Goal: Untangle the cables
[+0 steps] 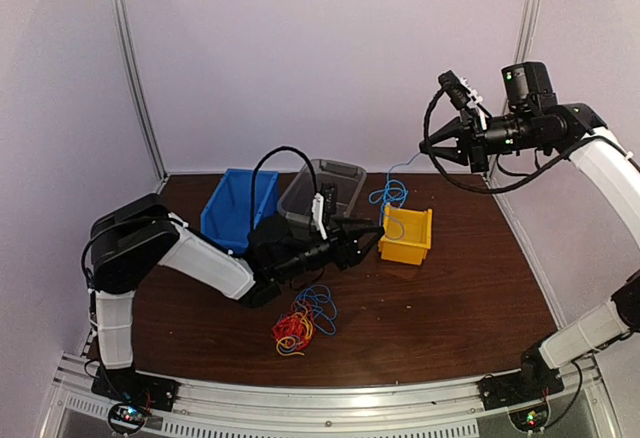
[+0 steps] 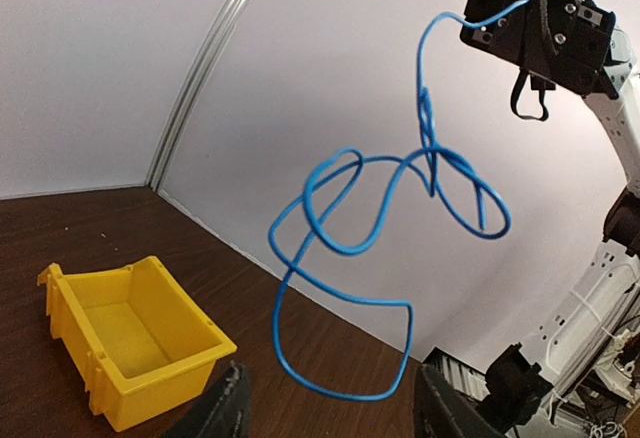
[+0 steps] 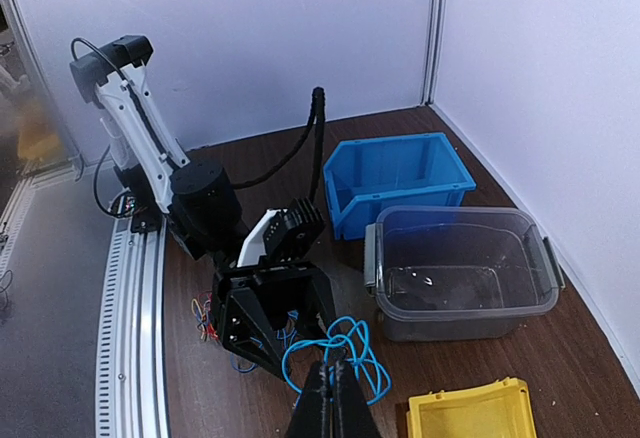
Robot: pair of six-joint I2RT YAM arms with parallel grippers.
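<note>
Hanging beside the yellow bin (image 2: pixel 160 390), the blue cable (image 2: pixel 431 163) runs vertically from the right gripper (image 3: pixel 331 373) pinching its top; the left gripper (image 2: pixel 335 413) (jaws spread, empty) sits nearer, just beside its lower loops.

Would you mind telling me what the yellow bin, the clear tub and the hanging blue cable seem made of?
Small yellow open bin: likely moulded plastic, matte, ribbed walls. Clear rectangular tub: translucent plastic, glossy glints. Thin blue cable: probably plastic-sheathed wire, smooth, holding springy loops.
</note>
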